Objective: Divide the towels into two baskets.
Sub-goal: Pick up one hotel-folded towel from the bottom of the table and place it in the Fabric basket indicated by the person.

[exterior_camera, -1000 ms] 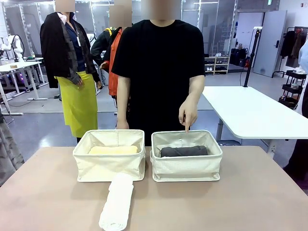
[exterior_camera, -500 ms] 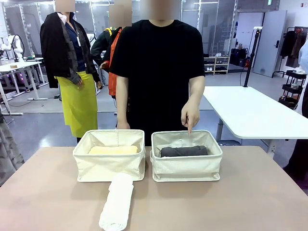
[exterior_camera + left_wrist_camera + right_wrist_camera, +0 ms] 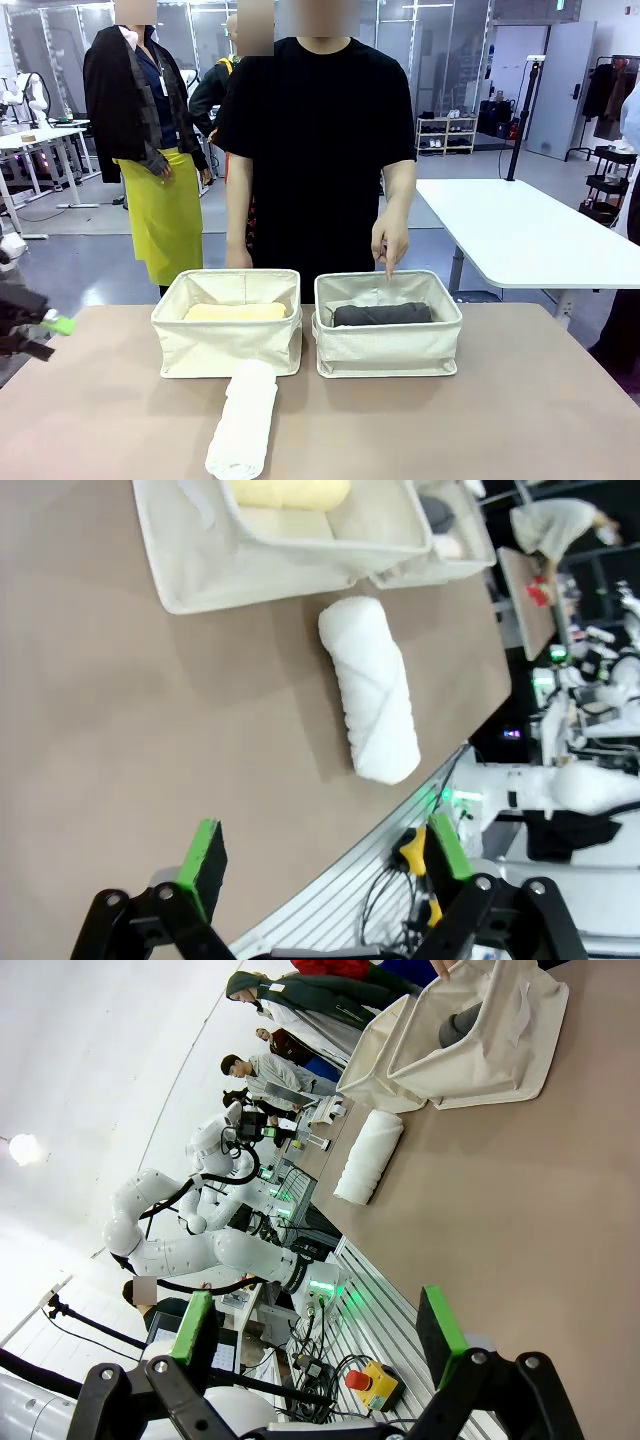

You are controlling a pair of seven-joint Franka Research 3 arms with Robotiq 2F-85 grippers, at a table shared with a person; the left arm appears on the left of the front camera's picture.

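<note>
Motion at the left edge: the left tool point(image 3: 52, 325) has just entered, jaws wide and empty. Right tool point(image 3: 318, 1335) gapes too. White towel point(image 3: 243, 420) on the worktop point(image 3: 520, 420) likely comes next; person's hand point(image 3: 389, 243) points at the right basket point(image 3: 388, 345).

- left gripper point(image 3: 325, 855): black chunky linkage fingers, bright green pads on the tips, round silver pivot pins at the knuckles
- right gripper point(image 3: 318, 1328): same deal, black frame, green pads
- person point(image 3: 318, 150) across the table: plain black short-sleeve tee, loose fit, no print on it
</note>
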